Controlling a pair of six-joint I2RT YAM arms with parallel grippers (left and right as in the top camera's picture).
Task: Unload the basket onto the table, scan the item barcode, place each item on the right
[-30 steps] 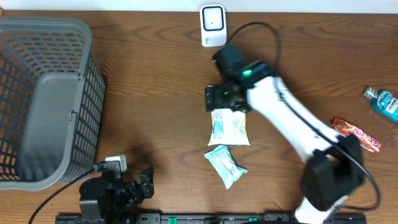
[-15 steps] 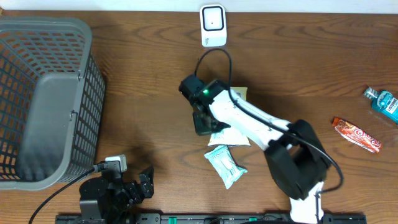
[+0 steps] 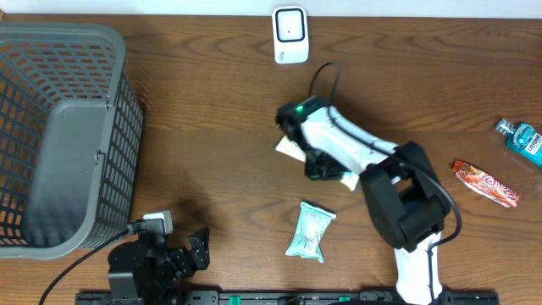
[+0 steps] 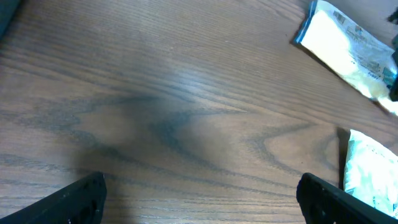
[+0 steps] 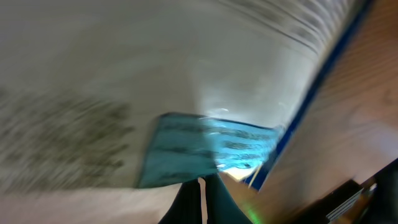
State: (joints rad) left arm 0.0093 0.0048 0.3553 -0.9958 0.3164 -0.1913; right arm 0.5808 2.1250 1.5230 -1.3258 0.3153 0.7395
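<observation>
A white packet with blue-green print (image 3: pixel 288 149) lies mid-table, mostly covered by my right arm. My right gripper (image 3: pixel 320 168) is down on it. In the right wrist view the packet (image 5: pixel 155 74) fills the frame, blurred, and the right gripper (image 5: pixel 202 183) is shut with its tips pinching the packet's edge at a teal patch. The white scanner (image 3: pixel 290 34) stands at the table's far edge. My left gripper (image 3: pixel 182 254) rests near the front edge, open (image 4: pixel 208 199) over bare wood, and sees the same packet (image 4: pixel 348 43) far off.
A second, smaller teal-and-white packet (image 3: pixel 311 230) lies in front of the arm, also at the right edge of the left wrist view (image 4: pixel 370 174). A grey mesh basket (image 3: pixel 114 51) stands at the left. A red wrapper (image 3: pixel 484 182) and a blue bottle (image 3: pixel 525 140) lie far right.
My right gripper has shut and swung from left of the white packet to over it. The packet has turned and shifted back; the smaller packet has only turned a little. The left arm is still.
</observation>
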